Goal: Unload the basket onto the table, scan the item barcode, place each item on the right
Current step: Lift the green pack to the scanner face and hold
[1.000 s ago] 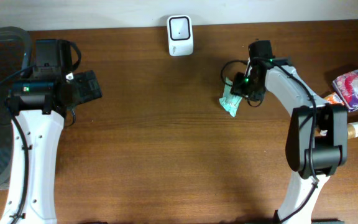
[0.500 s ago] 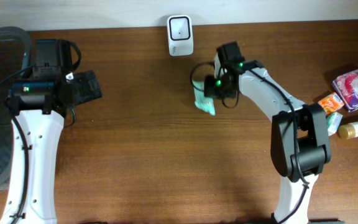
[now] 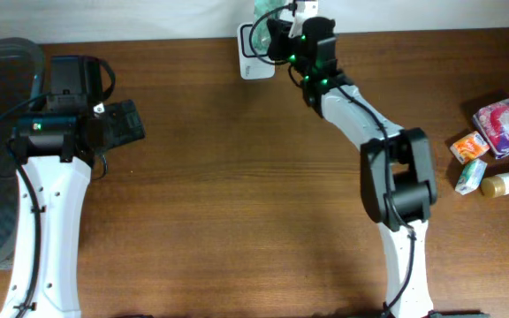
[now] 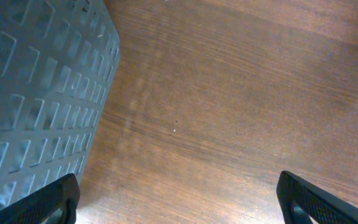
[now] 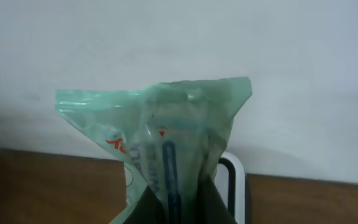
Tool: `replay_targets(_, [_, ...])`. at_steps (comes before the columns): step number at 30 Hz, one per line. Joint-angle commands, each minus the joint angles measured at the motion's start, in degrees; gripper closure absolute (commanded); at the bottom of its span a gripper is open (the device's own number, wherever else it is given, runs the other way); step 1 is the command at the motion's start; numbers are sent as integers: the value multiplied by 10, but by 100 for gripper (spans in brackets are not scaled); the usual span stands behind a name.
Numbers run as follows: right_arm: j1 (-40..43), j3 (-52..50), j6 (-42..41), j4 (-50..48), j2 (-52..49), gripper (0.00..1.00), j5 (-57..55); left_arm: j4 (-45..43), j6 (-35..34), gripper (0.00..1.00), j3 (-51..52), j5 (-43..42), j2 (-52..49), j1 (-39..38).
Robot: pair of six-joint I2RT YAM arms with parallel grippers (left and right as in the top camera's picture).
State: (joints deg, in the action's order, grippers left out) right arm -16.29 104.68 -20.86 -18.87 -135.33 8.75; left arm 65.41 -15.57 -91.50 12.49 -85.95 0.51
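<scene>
Overhead looks straight down at the table [image 3: 237, 194]; both close wrist views share it.

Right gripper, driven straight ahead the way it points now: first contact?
Most likely the pale back wall. The right gripper, shut on the green packet, aims above the white scanner, low in the wrist view; the packet's tip would land first. Depth is unclear.

green packet [image 5: 166, 118], white scanner [image 3: 248, 70], grey grid-patterned basket [image 4: 36, 81]

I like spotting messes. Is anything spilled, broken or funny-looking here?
Nothing is spilled. The green packet looks scrunched where the right gripper pinches it by the white scanner.
</scene>
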Motion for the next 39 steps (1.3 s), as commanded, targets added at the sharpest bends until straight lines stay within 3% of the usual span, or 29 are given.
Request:
replay_targets(1, [-25,9,-7,-16,-20,96,-70,0,7,1,-3,4,1,4])
replay_targets(9, [-25,9,-4,-75,-40,96,-111,1,7,1,-3,4,1,4])
replay_targets(13, [-23,23,-5,-74,-27,96,-71,1,7,1,-3,4,1,4])
replay_targets(19, [-20,35,16,65,-52,96,-88,0,7,1,-3,4,1,4])
replay_targets(21, [-20,37,58,65,-31,96,-78,1,7,1,-3,4,1,4])
replay_targets(25, [-14,37,60,47,32,96,-79,0,7,1,-3,4,1,4])
replay_targets(33, [-26,36,58,67,-30,96,-73,1,7,1,-3,4,1,4])
replay_targets(35, [-24,39,58,96,-34,96,-14,1,7,1,-3,4,1,4])
replay_targets(39, [-24,106,89,167,-34,96,-19,1,7,1,-3,4,1,4])
